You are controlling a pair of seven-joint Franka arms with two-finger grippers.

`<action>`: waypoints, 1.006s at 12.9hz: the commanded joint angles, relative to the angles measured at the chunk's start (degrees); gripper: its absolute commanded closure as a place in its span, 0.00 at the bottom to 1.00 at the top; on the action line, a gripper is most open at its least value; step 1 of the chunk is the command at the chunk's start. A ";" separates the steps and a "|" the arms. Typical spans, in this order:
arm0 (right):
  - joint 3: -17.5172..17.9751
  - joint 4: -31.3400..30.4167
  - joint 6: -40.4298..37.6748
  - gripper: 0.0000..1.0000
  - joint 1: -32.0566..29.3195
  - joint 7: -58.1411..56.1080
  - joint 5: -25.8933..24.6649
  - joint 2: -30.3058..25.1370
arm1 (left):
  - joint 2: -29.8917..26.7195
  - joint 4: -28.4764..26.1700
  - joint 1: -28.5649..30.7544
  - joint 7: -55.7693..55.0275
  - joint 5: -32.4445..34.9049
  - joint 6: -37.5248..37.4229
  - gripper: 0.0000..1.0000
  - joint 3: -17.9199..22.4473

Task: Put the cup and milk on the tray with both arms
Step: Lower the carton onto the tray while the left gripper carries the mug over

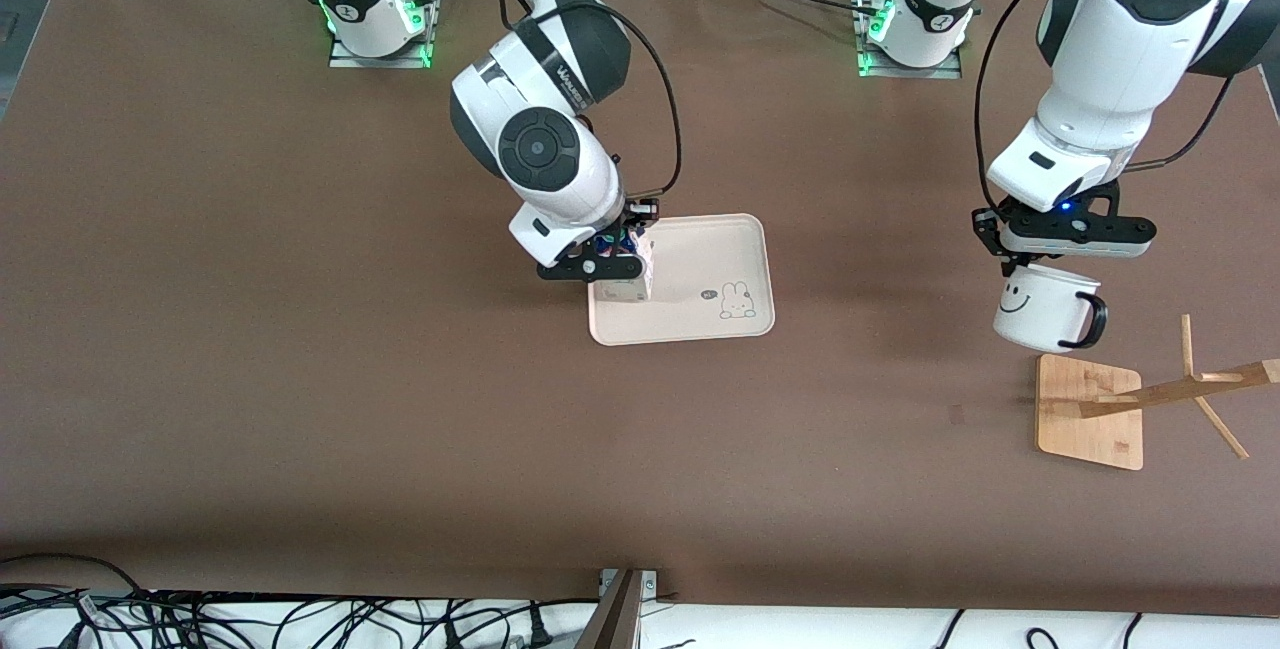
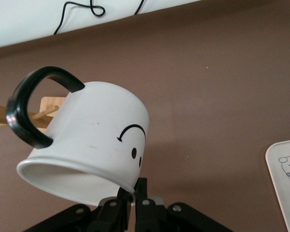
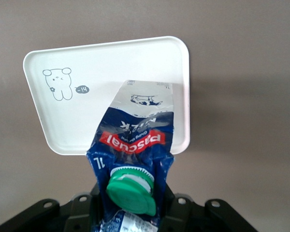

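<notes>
My right gripper point(image 1: 612, 265) is shut on the top of the blue and white milk carton point(image 1: 634, 277), at the end of the cream-pink tray point(image 1: 722, 254) toward the right arm. I cannot tell whether the carton's base touches the tray. In the right wrist view the fingers point(image 3: 170, 205) clamp the carton point(image 3: 135, 140) by the sides of its top, over the tray point(image 3: 101, 72). My left gripper point(image 1: 1022, 265) is shut on the rim of the white smiley cup point(image 1: 1045, 307) and holds it in the air over the table, beside the wooden stand. The left wrist view shows the cup point(image 2: 96, 140) pinched at its rim.
A wooden stand with a square base point(image 1: 1090, 412) and slanted pegs stands toward the left arm's end, nearer the front camera than the cup. The tray's bunny drawing point(image 1: 737, 300) is at its near corner. Bare brown table lies between tray and cup.
</notes>
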 commanded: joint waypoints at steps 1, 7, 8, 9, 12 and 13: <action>-0.79 1.88 0.01 0.56 1.05 0.76 1.09 1.91 | 3.24 6.15 0.03 3.01 -3.65 -7.73 1.00 -0.98; -0.79 -0.85 2.28 0.53 1.14 1.73 1.00 2.53 | 9.03 14.51 0.03 10.49 -14.72 -20.84 1.00 -1.43; -0.79 -1.89 4.04 0.49 1.49 1.82 1.09 2.53 | 10.00 15.04 0.03 12.42 -17.61 -21.81 1.00 -1.34; -0.79 -2.51 5.36 0.37 1.93 1.90 1.09 2.62 | 10.53 15.13 0.03 13.31 -19.03 -21.99 1.00 -1.34; -0.88 -2.61 5.55 0.00 2.20 4.00 1.17 2.44 | 11.15 15.13 -0.84 13.23 -19.13 -22.00 1.00 -1.52; -0.88 -2.61 5.46 0.00 2.20 4.54 1.17 2.18 | 11.50 15.13 -1.02 13.23 -18.87 -22.34 1.00 -1.61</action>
